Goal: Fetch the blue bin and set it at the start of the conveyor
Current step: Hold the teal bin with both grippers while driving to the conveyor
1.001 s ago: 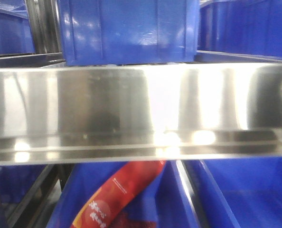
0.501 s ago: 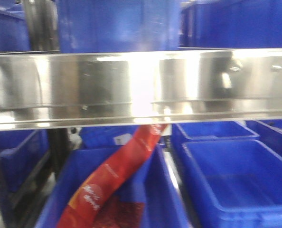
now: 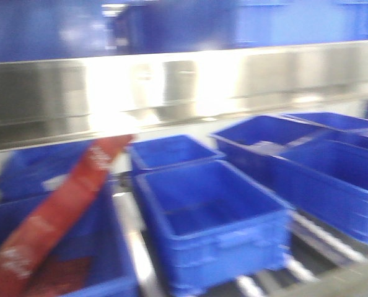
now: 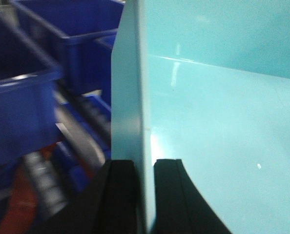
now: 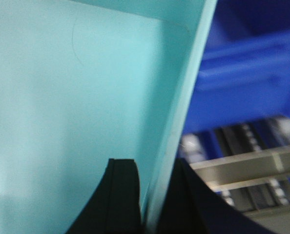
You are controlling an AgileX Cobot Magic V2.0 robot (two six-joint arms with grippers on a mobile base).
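The blue bin (image 4: 223, 122) is a pale aqua tub that fills most of both wrist views. In the left wrist view its thin left wall runs up from my left gripper (image 4: 145, 163), which is shut on that wall, one black finger (image 4: 121, 180) outside and the other inside. In the right wrist view the blue bin (image 5: 76, 97) has its right wall clamped by my right gripper (image 5: 152, 168), shut the same way. The front view shows neither the bin nor the grippers. The conveyor start is out of view.
A shiny stainless-steel shelf rail (image 3: 171, 86) crosses the blurred front view. Below it stand several dark blue crates (image 3: 209, 216) on metal rollers (image 3: 320, 238), and a red bag (image 3: 54, 210) leans from the left crate. More dark blue crates (image 4: 18, 107) (image 5: 252, 73) flank the bin.
The front view has swung: the steel rail has risen in the frame, the red bag has slid left, and more dark blue crates have come into sight on the right.
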